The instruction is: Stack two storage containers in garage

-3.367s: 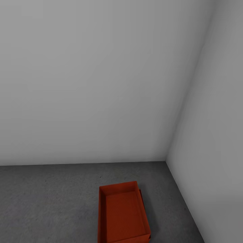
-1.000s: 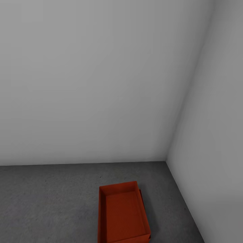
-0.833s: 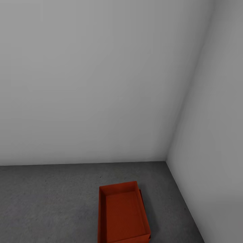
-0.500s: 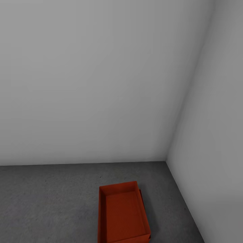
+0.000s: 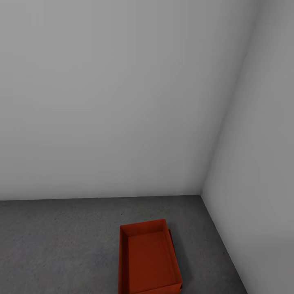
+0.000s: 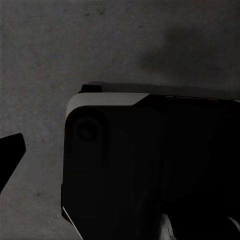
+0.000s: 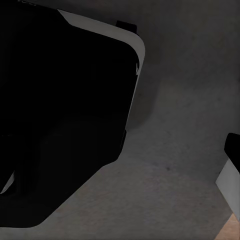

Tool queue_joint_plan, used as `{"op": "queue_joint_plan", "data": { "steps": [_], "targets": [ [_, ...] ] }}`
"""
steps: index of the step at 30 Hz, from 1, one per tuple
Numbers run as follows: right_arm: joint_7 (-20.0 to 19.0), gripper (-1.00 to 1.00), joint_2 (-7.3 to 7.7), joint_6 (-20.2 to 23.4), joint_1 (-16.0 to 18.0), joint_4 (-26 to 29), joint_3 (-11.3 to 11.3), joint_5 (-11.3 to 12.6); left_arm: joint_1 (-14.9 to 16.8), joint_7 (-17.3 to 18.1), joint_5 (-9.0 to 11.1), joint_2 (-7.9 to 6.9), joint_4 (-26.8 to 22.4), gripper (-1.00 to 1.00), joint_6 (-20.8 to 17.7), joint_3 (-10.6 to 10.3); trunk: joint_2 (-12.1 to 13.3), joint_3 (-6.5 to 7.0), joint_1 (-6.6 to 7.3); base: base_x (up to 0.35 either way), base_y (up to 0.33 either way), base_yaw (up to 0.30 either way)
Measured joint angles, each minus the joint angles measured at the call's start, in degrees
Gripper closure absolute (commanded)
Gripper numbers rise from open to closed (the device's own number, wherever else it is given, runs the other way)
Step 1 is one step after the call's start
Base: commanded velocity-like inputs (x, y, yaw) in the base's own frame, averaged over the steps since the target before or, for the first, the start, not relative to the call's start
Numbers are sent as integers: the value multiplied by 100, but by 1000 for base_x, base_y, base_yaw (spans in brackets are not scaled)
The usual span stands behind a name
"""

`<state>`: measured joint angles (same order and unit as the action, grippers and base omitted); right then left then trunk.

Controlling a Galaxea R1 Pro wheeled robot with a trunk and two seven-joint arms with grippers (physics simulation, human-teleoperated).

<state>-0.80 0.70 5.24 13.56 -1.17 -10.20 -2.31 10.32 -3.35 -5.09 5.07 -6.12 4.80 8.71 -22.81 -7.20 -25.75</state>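
Container (image 5: 149, 259) stacked atop its twin (image 5: 172, 241) on grey floor (image 5: 61, 245), beside wall corner. Left claw, right claw: opening impossible to tell.

grey concrete floor (image 5: 61, 245), stacked storage containers (image 5: 149, 257) on it

I count two storage containers, one nested on the other. The upper container (image 5: 149, 259) sits open-topped on the dark grey floor (image 5: 57, 245) near the corner where two pale grey walls meet; of the lower container (image 5: 172, 241) I see one thin orange-red strip poking out along the upper one's wall-side edge. Two walls: the back wall (image 5: 114, 102) and the side wall (image 5: 257, 163). On each wrist camera I make out one large black robot body part, (image 6: 150, 170) and (image 7: 60, 110), over concrete, so two in all.
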Motion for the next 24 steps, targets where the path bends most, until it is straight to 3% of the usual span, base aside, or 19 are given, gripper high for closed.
{"op": "queue_joint_plan", "data": {
  "steps": [24],
  "targets": [
    [0, -100, 0, 0, 0, 0, 0, 0, 0, -1, 0, 0, 0, -100, 0, 0, 0, 0, 0, 0, 0, 0]
  ]
}}
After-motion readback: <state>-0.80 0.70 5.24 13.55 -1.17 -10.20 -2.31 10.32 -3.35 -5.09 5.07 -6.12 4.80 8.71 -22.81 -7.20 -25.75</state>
